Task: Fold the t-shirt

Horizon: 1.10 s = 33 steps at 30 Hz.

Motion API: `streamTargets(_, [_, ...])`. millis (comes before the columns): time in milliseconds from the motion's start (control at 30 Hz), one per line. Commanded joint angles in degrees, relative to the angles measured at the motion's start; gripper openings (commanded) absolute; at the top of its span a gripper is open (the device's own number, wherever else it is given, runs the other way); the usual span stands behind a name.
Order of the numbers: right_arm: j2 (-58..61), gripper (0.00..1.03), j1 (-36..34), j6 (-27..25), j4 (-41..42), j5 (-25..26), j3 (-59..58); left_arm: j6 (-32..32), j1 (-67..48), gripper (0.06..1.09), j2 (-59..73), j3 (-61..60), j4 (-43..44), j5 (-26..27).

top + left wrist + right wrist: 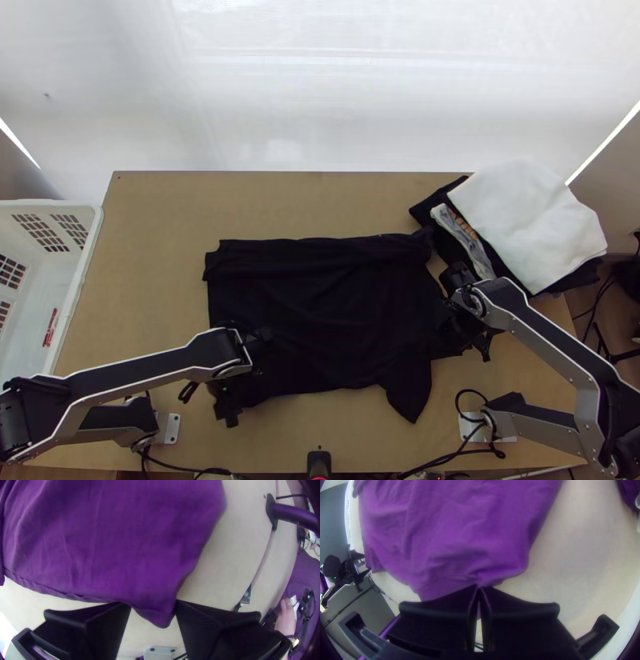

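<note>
One light wooden table [160,256] under a dark t-shirt [320,312], white backdrop [280,104] beyond.

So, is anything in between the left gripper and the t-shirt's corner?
Nothing visible stands in the way: the left gripper is open, and a corner of the t-shirt pokes in between its fingers.

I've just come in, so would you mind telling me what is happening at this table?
A two-armed robot is working on a t-shirt, which lies largely spread on the table, not yet neatly folded. The right gripper pinches one edge between closed fingers, while the left gripper has its fingers open on either side of a corner. Other cloths are piled at the far right.
</note>
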Motion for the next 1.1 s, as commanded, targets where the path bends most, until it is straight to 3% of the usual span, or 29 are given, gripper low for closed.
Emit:
streamTargets(0, [-0.58, 0.03, 0.07, 0.07, -0.07, 0.01, -0.27, -2.67, 0.01, 0.29, -0.28, 2.31, 3.69, 1.42])
streamTargets(33, [-0.76, 0.03, 0.07, 0.07, -0.07, 0.01, -0.36, -2.93, 0.36, 0.14, -0.37, 2.84, 4.83, 1.69])
streamTargets(100, [-0.84, 0.03, 0.07, 0.07, -0.07, 0.01, -0.44, -3.64, 1.24, 0.09, -0.46, 3.28, 4.57, 2.83])
streamTargets(333, [-2.34, 0.03, -0.89, 0.07, -0.69, 0.10, 0.17, -3.37, 8.27, 0.09, -4.06, 6.27, 0.43, 3.00])
streamTargets(567, [-3.74, 0.03, -4.85, -1.43, -3.24, 0.19, 1.58, 0.32, 27.87, 0.09, -15.75, 7.76, -0.44, 8.54])
streamTargets(733, [-4.45, 0.03, -6.96, -2.92, -5.43, 0.19, 3.33, 4.19, 37.19, 0.09, -21.20, 4.60, -0.44, 8.63])
streamTargets(1067, [-2.25, 0.03, -7.66, -1.96, -5.79, 0.10, 14.41, 5.33, 40.53, 0.09, -20.76, 1.61, 2.63, 8.63])
